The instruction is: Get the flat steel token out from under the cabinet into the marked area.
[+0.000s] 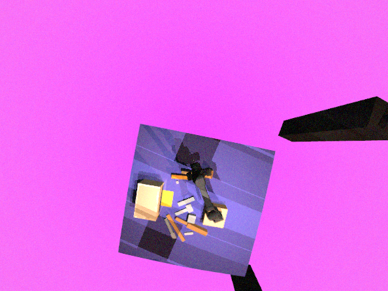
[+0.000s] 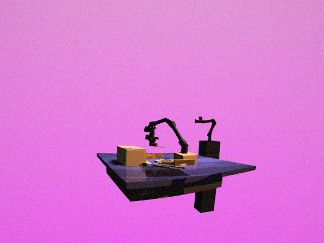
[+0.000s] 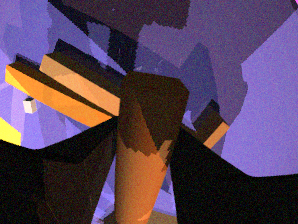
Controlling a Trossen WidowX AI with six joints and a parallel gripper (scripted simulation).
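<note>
Orange and thick, the handle (image 2: 155,145) (image 3: 142,165) is clamped in my end effector (image 1: 195,174) (image 2: 153,144) (image 3: 145,127), probably so its thin rod can reach low. Beyond, the yellow patch (image 1: 167,198) (image 2: 148,163) (image 3: 9,133) waits before the cabinet (image 1: 148,199) (image 2: 131,156). I can't see the token; it's likely underneath.

Seen from above, the boxy tan cabinet (image 1: 148,199) (image 2: 127,156) stands upright near the table's left edge; the flat yellow marked area (image 1: 167,198) (image 2: 148,163) (image 3: 9,135) lies just inward.
</note>
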